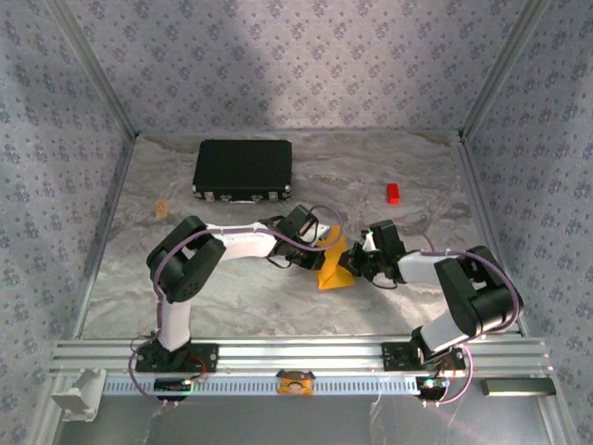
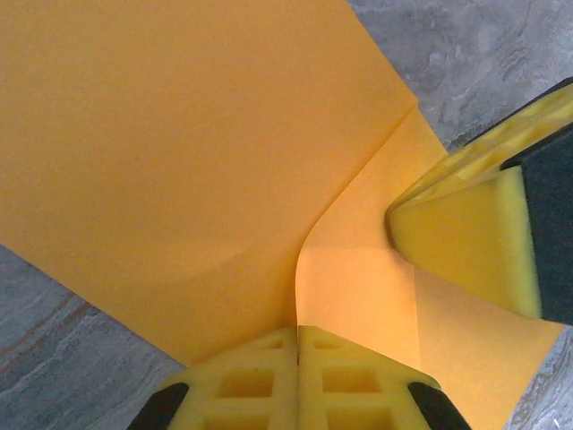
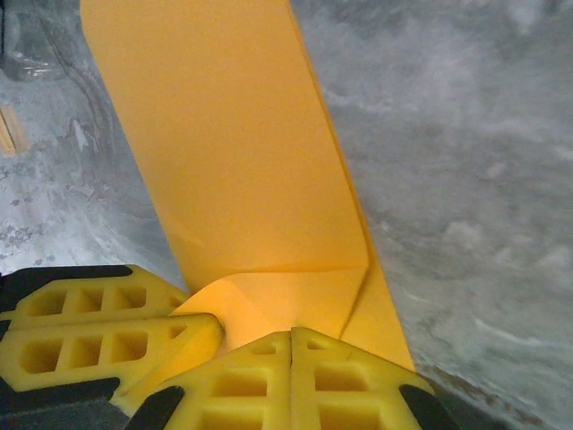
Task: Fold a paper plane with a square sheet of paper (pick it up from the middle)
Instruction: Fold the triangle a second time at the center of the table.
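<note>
Both jaws clamp the seemingly creased orange paper (image 1: 332,269), black case (image 1: 243,170) and red block (image 1: 393,193) beyond.

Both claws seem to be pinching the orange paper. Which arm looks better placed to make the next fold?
Probably the left. The left gripper is shut on the square sheet of paper right at its curling bend, with the broad sheet ahead. The right gripper, pinching close beside, can anchor.

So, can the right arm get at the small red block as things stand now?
Probably not yet. The table between the right hand and the red block looks bare, so the way seems free, but that hand is shut on the orange paper, which the left hand also grips.
</note>
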